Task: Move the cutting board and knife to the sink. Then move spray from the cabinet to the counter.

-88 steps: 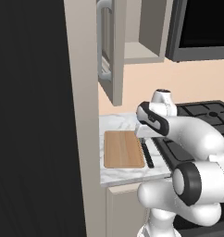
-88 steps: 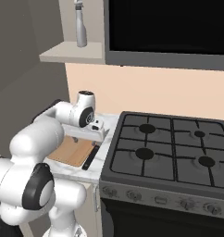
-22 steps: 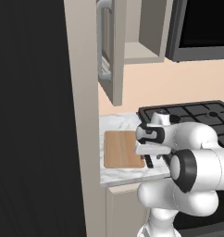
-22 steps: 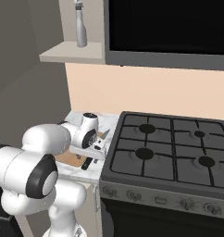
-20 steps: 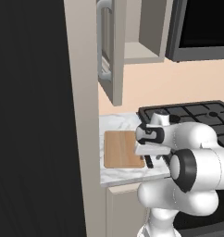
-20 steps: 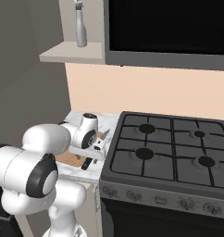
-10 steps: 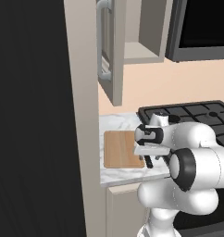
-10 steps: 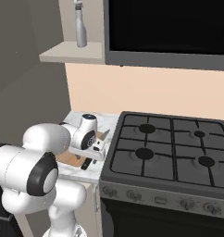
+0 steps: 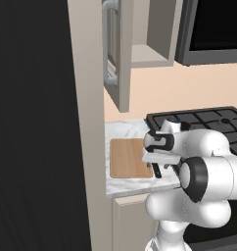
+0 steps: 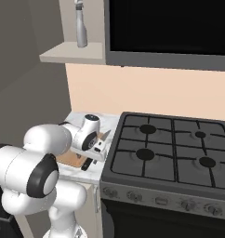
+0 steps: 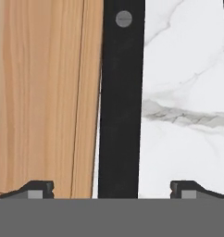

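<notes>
The knife's black handle [image 11: 121, 102] runs straight up the hand view, lying on the white marble counter [image 11: 188, 69] right beside the edge of the light wooden cutting board [image 11: 40, 92]. My gripper [image 11: 112, 190] is open, low over the counter, with one fingertip on each side of the handle and neither touching it. From the base views the gripper [image 9: 157, 167] sits at the right edge of the cutting board [image 9: 128, 158], next to the stove. The grey spray [image 10: 80, 25] stands upright on the shelf of the open cabinet [image 10: 72, 53]. The sink is out of view.
The black gas stovetop [image 10: 170, 148] borders the counter strip on the right. The cabinet door [image 9: 115, 54] hangs open above the board, and a tall beige panel [image 9: 86, 122] walls the left side. A black microwave [image 10: 170, 25] hangs over the stove.
Since the oldest frames the hand has dropped from above the board down onto the knife. Over the last second almost nothing has moved, and the jaws have stayed wide.
</notes>
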